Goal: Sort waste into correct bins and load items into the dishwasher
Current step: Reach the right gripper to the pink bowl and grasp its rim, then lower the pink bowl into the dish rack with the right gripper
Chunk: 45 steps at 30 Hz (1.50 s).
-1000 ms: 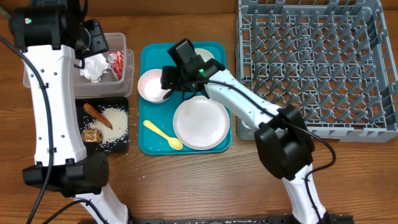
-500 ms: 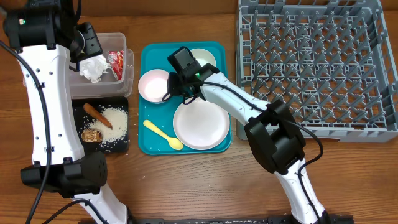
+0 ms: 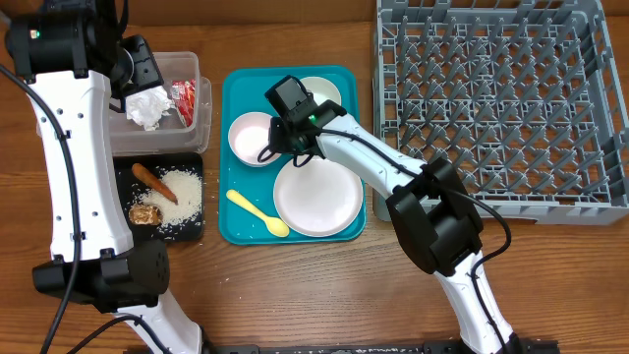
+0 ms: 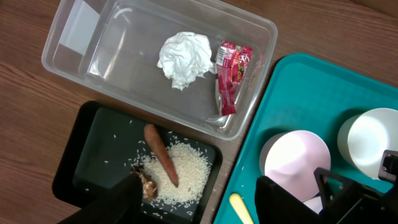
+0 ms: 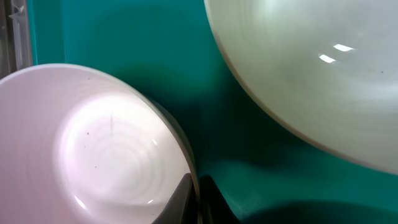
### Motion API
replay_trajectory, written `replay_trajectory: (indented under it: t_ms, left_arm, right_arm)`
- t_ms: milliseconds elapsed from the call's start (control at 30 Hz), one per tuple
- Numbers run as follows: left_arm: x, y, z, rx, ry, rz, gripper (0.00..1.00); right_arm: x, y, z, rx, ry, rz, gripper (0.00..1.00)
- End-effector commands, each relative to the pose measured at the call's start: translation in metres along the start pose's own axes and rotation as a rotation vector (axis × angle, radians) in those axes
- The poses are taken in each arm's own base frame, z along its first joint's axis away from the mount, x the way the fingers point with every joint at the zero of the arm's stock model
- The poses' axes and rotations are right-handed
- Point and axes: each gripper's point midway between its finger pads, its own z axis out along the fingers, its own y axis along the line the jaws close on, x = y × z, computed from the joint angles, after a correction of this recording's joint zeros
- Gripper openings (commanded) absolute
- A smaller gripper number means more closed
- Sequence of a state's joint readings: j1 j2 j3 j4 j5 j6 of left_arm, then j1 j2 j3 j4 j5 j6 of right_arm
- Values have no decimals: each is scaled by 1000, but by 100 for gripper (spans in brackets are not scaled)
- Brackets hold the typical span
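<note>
The left arm (image 3: 74,167) and right arm (image 3: 369,165) have white links between bulky black joints. Each shows a small green light (image 3: 39,32), with thin black cables (image 3: 57,310) alongside.

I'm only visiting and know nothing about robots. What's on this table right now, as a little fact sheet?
Right gripper: shut on rim of pink bowl in teal tray
Left gripper: open, empty, above the two bins
Clear tub: napkin, wrapper
Black tray: sausage, rice, crumbly lump
Also on teal tray: plate, yellow spoon
Dish rack: nothing seen in it
</note>
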<state>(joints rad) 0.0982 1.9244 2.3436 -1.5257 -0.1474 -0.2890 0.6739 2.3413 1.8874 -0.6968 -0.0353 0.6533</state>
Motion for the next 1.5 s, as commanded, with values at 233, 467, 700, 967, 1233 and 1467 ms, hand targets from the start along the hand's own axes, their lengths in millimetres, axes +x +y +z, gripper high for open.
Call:
replay_trajectory:
  t_ms: [233, 467, 700, 967, 1233, 1467]
  left_arm:
    - [-2, 2, -5, -7, -21, -21, 62]
    - [-2, 2, -5, -8, -19, -20, 63]
    - [-1, 3, -5, -8, -15, -20, 82]
    - [2, -8, -5, 51, 2, -20, 100]
    - [2, -10, -5, 62, 6, -19, 100]
    - [2, -10, -5, 62, 6, -19, 100]
  right_arm:
    - [-40, 50, -92, -112, -38, -185, 4]
    - [-81, 23, -205, -3, -178, -128, 4]
    - [-154, -112, -269, 525, -516, 79, 4]
    - [-213, -208, -308, 904, -889, 259, 4]
    - [-249, -227, -281, 1018, -1033, 69, 4]
    - [-260, -215, -251, 993, -1030, -206, 4]
